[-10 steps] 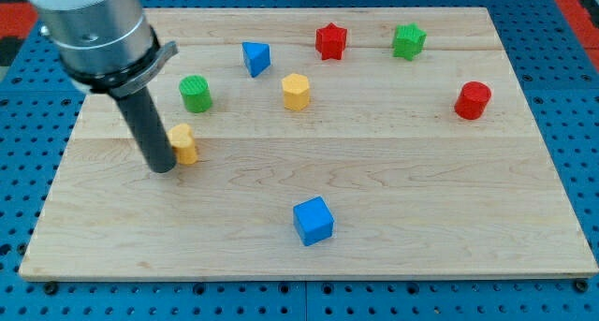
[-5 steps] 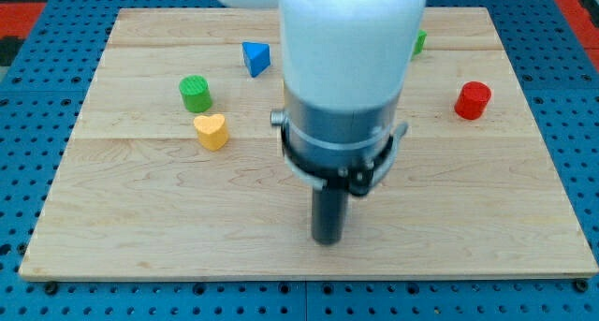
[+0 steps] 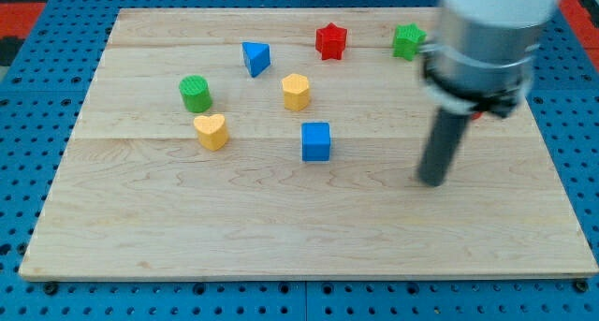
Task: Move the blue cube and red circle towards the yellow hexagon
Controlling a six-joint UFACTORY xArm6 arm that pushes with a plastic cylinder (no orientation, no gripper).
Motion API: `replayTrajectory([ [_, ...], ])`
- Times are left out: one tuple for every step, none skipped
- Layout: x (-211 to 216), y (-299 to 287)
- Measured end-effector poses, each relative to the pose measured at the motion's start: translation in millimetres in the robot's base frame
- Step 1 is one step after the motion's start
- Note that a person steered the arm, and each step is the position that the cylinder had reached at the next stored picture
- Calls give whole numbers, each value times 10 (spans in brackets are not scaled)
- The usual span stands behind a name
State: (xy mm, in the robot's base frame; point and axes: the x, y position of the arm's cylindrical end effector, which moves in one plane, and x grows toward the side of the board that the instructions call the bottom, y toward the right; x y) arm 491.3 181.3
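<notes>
The blue cube (image 3: 316,141) sits near the board's middle, just below and to the right of the yellow hexagon (image 3: 296,92). My tip (image 3: 431,180) rests on the board well to the right of the blue cube, apart from every block. The red circle is almost wholly hidden behind the arm; only a red sliver (image 3: 477,115) shows at the rod's right side.
A yellow heart (image 3: 211,131), a green cylinder (image 3: 196,94) and a blue triangle (image 3: 255,57) lie on the left half. A red star (image 3: 330,40) and a green star (image 3: 406,41) lie near the top edge. The wooden board (image 3: 140,227) ends near the view's bottom.
The blue cube has moved up from the lower middle to just below the yellow hexagon. My tip has swung from the left, across the middle, to the right. The yellow heart shifted slightly right.
</notes>
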Motion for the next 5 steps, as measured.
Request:
replayTrajectory([
  [-375, 1091],
  [-862, 1017],
  [-1046, 858],
  [-1025, -58],
  [-1069, -51],
])
